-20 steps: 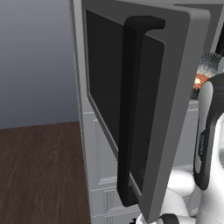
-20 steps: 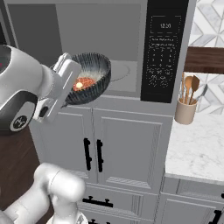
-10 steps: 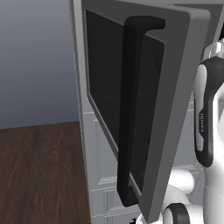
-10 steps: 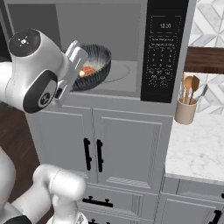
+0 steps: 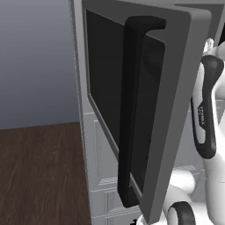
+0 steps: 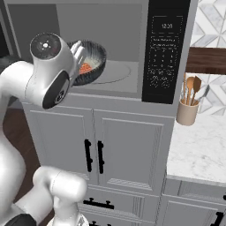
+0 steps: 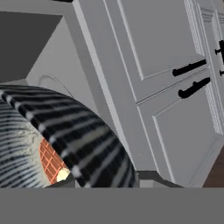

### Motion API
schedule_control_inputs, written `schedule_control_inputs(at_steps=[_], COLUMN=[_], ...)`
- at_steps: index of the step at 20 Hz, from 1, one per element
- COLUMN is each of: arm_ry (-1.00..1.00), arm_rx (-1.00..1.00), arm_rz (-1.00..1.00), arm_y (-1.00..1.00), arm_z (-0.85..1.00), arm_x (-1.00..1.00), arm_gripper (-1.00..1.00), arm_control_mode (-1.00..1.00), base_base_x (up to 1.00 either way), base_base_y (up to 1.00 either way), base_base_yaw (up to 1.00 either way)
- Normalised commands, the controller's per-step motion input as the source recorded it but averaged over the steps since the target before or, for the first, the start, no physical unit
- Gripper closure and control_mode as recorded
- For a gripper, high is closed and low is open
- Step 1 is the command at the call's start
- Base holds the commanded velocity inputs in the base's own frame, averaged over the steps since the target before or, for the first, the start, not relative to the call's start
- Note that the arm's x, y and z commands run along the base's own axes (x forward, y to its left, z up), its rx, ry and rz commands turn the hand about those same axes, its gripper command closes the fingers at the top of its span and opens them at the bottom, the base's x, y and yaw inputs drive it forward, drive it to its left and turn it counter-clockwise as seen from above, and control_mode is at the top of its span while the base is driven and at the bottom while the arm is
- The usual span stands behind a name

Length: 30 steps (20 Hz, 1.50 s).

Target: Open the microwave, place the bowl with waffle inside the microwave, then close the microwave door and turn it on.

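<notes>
You are midway through carrying the ribbed dark grey round bowl (image 6: 89, 62) into the large grey built-in microwave (image 6: 115, 48). The bowl sits at the cavity's left front, its rim over the threshold, above the pale turntable disc (image 6: 113, 72). The gripper's jaws stand partly closed on the near rim, so you have hold of the bowl; the fingertips themselves are hidden. Keep the bowl level and push it straight in until it is centred over the turntable, then lower before letting go. At present the bowl tilts, its mouth facing up and toward the front; being round, it has no long axis. The orange waffle (image 7: 51, 162) lies inside. The grey-framed glass microwave door (image 5: 145, 96) is swung wide open, its black bar handle (image 5: 132, 110) upright.
</notes>
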Motion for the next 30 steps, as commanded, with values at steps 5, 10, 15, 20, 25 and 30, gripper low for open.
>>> schedule_control_inputs(at_steps=[5,10,15,20,25,30], arm_ry=[0.08,0.01,0.05,0.16,0.07,0.0], arm_rx=[0.04,0.07,0.08,0.01,0.0,0.0], arm_rz=[0.12,0.09,0.09,0.06,-0.02,-0.03], arm_y=[0.19,0.02,0.06,0.1,0.01,0.0], arm_z=[0.0,-0.12,-0.11,-0.05,-0.13,-0.27], arm_x=[0.55,0.43,0.56,0.67,0.5,0.41], arm_gripper=[1.0,1.0,1.0,1.0,1.0,1.0], arm_control_mode=[-1.0,-1.0,-1.0,-1.0,-1.0,-1.0], base_base_x=[0.0,0.0,0.0,0.0,0.0,0.0], base_base_y=[0.0,0.0,0.0,0.0,0.0,0.0], base_base_yaw=[0.0,0.0,0.0,0.0,0.0,0.0])
